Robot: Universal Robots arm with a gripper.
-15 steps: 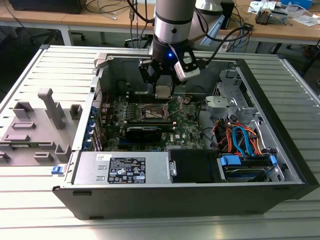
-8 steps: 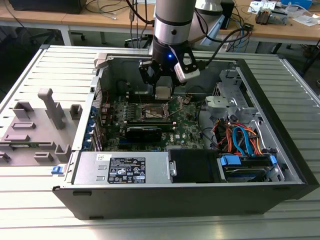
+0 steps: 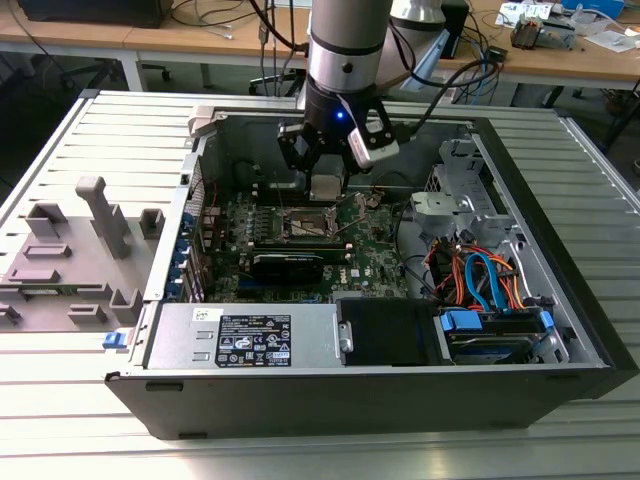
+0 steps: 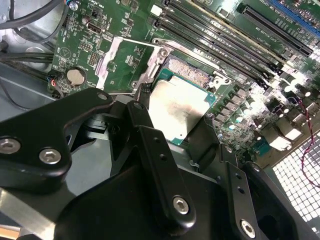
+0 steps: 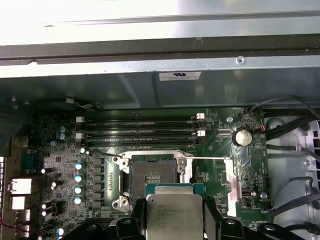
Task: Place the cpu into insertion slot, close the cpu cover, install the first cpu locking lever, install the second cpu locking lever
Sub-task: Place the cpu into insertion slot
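**Chip in the claw, above the open socket**

Pinches the cpu (image 4: 177,107) by two opposite edges in the claw (image 3: 327,182), silvery top up and roughly level with the motherboard (image 3: 375,255). Hangs with it inside the open computer case (image 3: 560,200), over the middle of the board, clear of the insertion slot (image 5: 150,177) and not touching it.

In the first wrist view, finds the slot below the claw and a little ahead of it. Shows most of the dark socket bed past the chip's edge, on the side toward the long black memory slots (image 5: 140,129). Offers no long axis to line up: square chip, square slot, edges running near parallel in both wrist views.

Finds the cpu cover (image 4: 103,67) swung open and folded back on the slot's side toward the coin battery (image 4: 75,76), its window showing green board. Judged out of the chip's way. Shows a thin wire lever (image 5: 212,159) reaching out from the slot's corner toward that same side, judged unlatched.

Carries fine print on the chip's metal top. Also a white sticker (image 5: 179,76) on the case's far wall and a large label on the power supply (image 3: 250,335) at the case's near edge; none of it read off here. Rests, case and all, on a slatted metal bench (image 3: 400,462).
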